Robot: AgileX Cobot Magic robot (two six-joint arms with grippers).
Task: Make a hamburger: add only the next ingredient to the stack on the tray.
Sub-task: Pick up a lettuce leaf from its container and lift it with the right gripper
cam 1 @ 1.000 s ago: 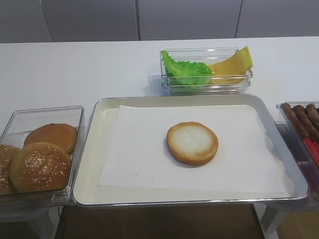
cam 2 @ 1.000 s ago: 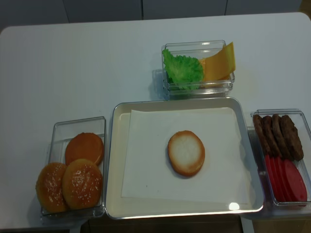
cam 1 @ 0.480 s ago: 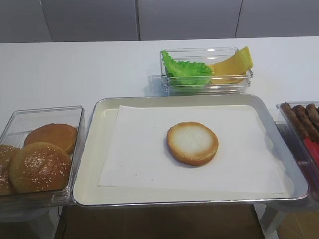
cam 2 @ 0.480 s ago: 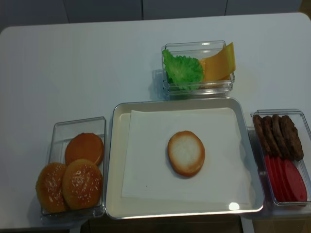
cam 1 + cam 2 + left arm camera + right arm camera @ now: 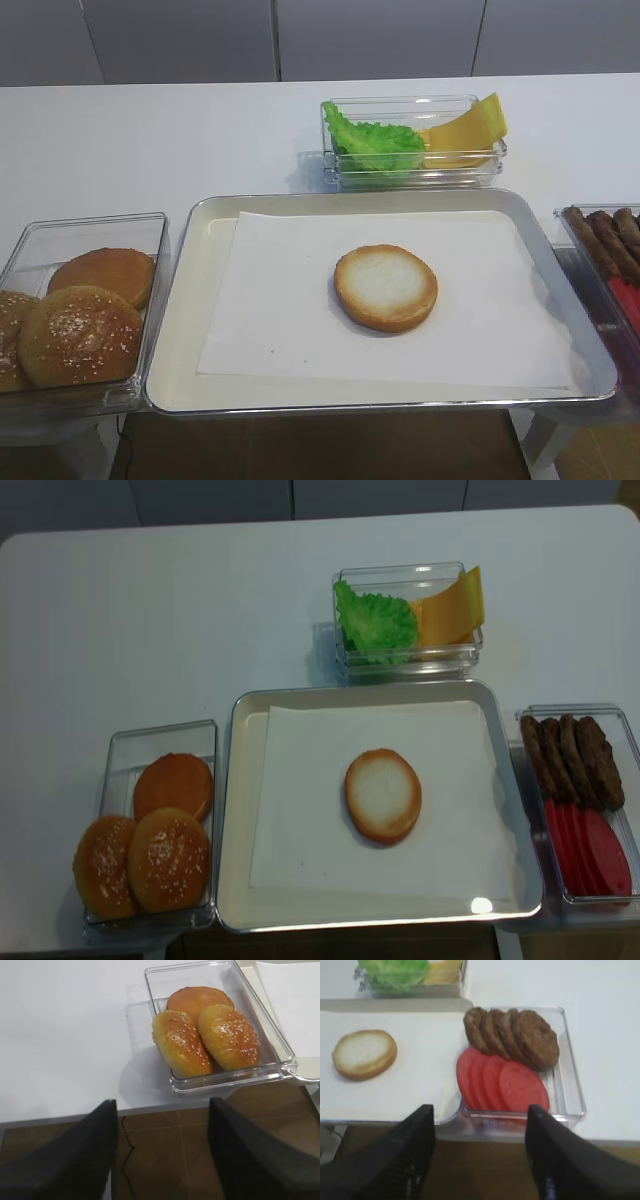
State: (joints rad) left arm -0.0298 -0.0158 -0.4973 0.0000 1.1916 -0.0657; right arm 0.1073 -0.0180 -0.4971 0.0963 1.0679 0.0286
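Lettuce leaf [image 5: 377, 622] is sitting in the clear box [image 5: 407, 652] behind the tray [image 5: 232, 810], next to the cheese slices [image 5: 452, 608]; in the right wrist view it's blurry and cut off at the top edge. Bun half [image 5: 383, 795] lies cut face up on the paper sheet [image 5: 300, 820], nothing on it. Right gripper [image 5: 480, 1152] hangs spread wide and empty, below the box of patties [image 5: 512, 1035] and tomato slices [image 5: 502, 1085]; left gripper [image 5: 162, 1155] is spread too, holding nothing, near the sesame buns [image 5: 207, 1042]. Neither arm shows in the overhead views; only dark blurry fingers in the wrist ones.
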